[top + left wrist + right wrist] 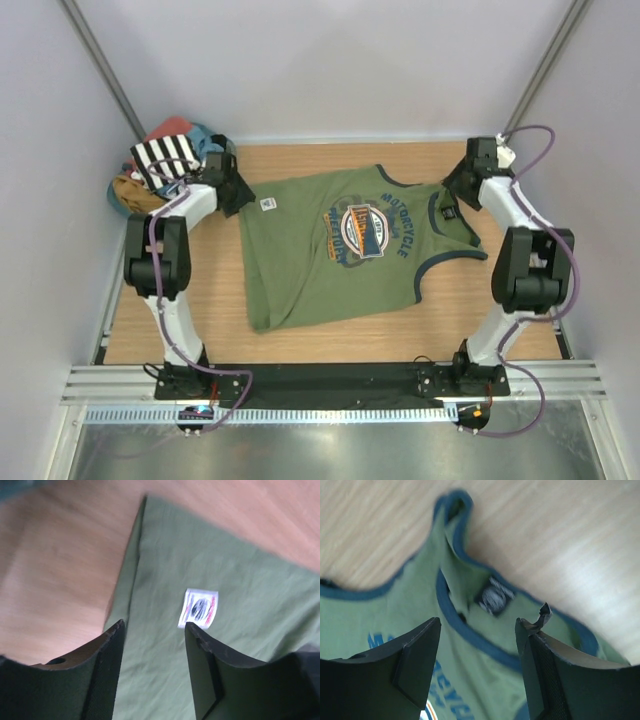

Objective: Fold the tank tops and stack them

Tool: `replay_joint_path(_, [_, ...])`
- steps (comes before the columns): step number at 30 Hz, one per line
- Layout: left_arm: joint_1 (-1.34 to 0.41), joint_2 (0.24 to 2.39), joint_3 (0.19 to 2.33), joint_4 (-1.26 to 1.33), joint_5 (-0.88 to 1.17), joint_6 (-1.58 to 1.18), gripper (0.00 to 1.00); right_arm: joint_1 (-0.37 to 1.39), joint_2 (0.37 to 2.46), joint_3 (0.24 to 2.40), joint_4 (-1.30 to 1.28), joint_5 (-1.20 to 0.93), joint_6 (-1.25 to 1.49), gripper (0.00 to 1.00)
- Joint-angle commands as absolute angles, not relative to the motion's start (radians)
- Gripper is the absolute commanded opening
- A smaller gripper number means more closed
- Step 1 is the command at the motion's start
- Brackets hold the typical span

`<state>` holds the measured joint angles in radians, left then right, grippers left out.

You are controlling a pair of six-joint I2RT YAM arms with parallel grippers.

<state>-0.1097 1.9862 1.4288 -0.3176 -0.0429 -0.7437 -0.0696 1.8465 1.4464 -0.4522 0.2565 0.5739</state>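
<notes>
In corner pile (128, 190), half-buried striped top (165, 155)

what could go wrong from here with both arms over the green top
The open left end effector sits inside the green tank top's hem corner, near the small label. It may pinch only one layer, skewing the fold. The open right end effector is over one strap, not both, so the other may trail or bunch. The striped tank top lies close behind the left arm and might get dragged.
</notes>
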Motion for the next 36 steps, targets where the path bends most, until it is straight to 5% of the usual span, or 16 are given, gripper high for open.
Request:
replay_joint_path(1, [-0.132, 1.825, 1.318, -0.316, -0.022, -0.726, 0.56, -0.067, 1.660, 1.283, -0.433, 0.255, 0.649, 0.68])
replay_joint_path(9, [-0.202, 1.455, 0.952, -0.275, -0.057, -0.762, 0.83, -0.069, 1.408, 0.982, -0.449, 0.381, 0.751, 0.63])
replay_joint_path(11, [-0.201, 1.366, 0.902, -0.290, -0.095, -0.776, 0.99, -0.075, 1.384, 0.954, -0.446, 0.403, 0.775, 0.63])
replay_joint_path(21, [-0.135, 1.223, 0.752, -0.341, -0.103, -0.876, 1.00, -0.159, 1.520, 0.897, -0.365, 0.301, 0.868, 0.64])
replay_joint_path(26, [-0.135, 1.291, 0.781, -0.322, -0.089, -0.847, 0.99, -0.219, 1.577, 0.902, -0.339, 0.340, 0.917, 0.32])
replay_joint_path(27, [-0.137, 1.308, 0.791, -0.321, -0.086, -0.844, 0.98, -0.227, 1.589, 0.905, -0.339, 0.347, 0.922, 0.05])
replay_joint_path(36, [-0.149, 1.575, 0.965, -0.288, -0.072, -0.828, 0.69, -0.288, 1.586, 0.911, -0.339, 0.436, 0.960, 0.01])
